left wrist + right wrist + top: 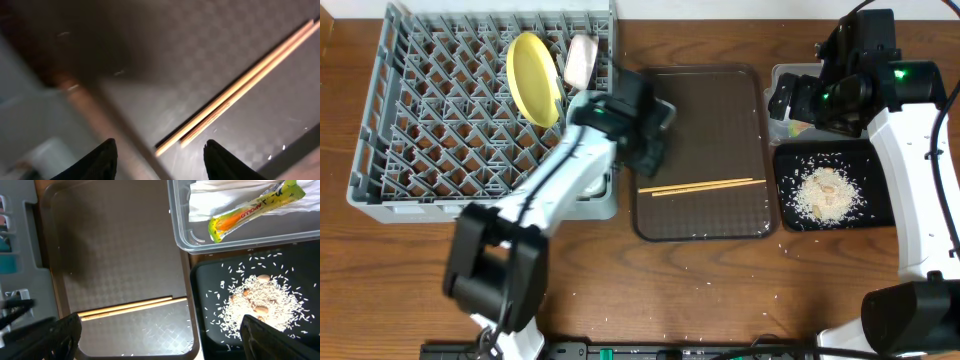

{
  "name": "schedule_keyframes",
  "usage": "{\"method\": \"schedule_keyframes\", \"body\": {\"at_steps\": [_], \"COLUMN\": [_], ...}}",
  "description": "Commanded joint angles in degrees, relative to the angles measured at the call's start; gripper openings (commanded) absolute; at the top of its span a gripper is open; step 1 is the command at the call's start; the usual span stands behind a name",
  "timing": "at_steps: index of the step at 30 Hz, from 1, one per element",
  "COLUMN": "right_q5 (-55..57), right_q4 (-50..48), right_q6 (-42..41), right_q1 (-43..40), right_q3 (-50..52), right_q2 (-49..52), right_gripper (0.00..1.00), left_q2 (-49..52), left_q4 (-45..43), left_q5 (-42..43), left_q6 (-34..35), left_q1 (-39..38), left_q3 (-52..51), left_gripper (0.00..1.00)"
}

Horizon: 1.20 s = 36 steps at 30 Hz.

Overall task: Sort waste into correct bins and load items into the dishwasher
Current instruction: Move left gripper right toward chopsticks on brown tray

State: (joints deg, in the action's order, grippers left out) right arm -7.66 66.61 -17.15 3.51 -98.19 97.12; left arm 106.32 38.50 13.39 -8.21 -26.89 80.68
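**Both grippers empty, chopsticks on the brown tray**

The left gripper (162, 161) has its jaws parted with nothing between them. One dark fingertip (102, 160) shows at the lower left of the wrist view, and the other stands well apart to its right. The near ends of the chopsticks (240, 95) lie on the tray surface in the gap below the tips, and no finger touches them. From overhead, this gripper (650, 150) hangs over the left edge of the brown serving tray (720, 110), just right of the dish rack (440, 130).

The right gripper (165, 345) is spread wide and holds nothing. Overhead it (800, 100) sits above the clear tub (782, 72) at the far right of the table.

The pair of chopsticks (705, 186) lies side by side across the near half of the brown tray, slightly slanted.

In the clear tub (180, 230) lie the snack wrapper (250, 210) and, under and behind it, the white napkin (215, 195). Just near of the tub is the black tray (200, 280), which holds a heap of rice crumbs (260, 300) with loose grains scattered around it.

In the rack, the yellow plate (533, 78) stands on edge among the pegs at the far right. A pale dish (582, 60) stands on edge just to its right. The left arm crosses the rack's near right corner and hides part of it.
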Motion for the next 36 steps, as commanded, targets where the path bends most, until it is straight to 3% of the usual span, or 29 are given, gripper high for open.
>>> {"method": "schedule_keyframes", "body": {"at_steps": [1,12,27,36], "right_q5": [0.35,0.35,0.35,0.35], "right_q4": [0.07,0.04,0.07,0.04], "right_q6": [0.48,0.48,0.48,0.48], "right_q1": [0.31,0.26,0.26,0.26], "right_q3": [-0.26,-0.26,-0.26,-0.26], "right_q2": [0.09,0.09,0.09,0.09], "right_gripper": [0.99,0.99,0.99,0.99], "left_q2": [1.92,3.02,7.50,9.49], "left_q4": [-1.99,-4.57,-5.57,-6.47], "left_q5": [0.09,-1.53,-1.99,-0.61], "left_q6": [-4.66,-4.94,-11.61,-18.21], "left_q1": [-2.78,-4.42,-4.59,-8.94], "left_q3": [-0.13,-0.13,-0.13,-0.13], "left_gripper": [0.58,0.63,0.65,0.66]}}
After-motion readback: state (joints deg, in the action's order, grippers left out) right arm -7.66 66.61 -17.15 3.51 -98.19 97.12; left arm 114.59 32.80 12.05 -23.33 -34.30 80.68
